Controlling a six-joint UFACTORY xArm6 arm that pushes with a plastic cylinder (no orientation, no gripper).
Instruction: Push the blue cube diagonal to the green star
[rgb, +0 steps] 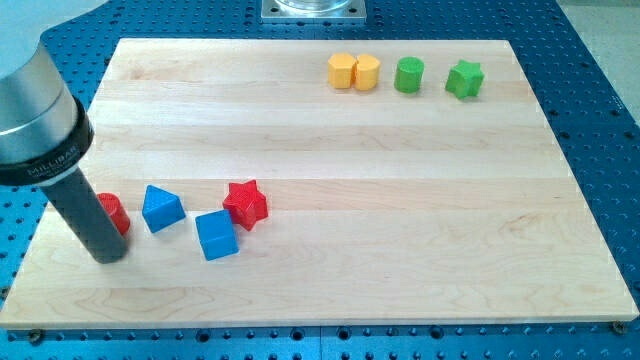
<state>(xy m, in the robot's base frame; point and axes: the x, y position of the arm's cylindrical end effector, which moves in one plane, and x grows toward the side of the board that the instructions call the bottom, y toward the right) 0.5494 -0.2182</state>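
My tip (108, 256) sits at the board's near left, just beside a half-hidden red block (113, 213), no jaws to report; blue cube (216, 235) nearby right, touching red star (246, 203); green star (464, 79) far top right.

top-right row of 4, left to right: yellow block (343, 70) touching yellow cylinder (367, 72), green cylinder (409, 75), green star (464, 79) | bottom-left, left to right: my tip (108, 256), red block (114, 213), blue wedge (162, 208), blue cube (216, 235) just beside red star (246, 203)

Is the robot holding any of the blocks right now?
No, I hold nothing. I only have a rod for pushing. My tip rests on the board at the view's left, beside a red block, left of the blue cube.
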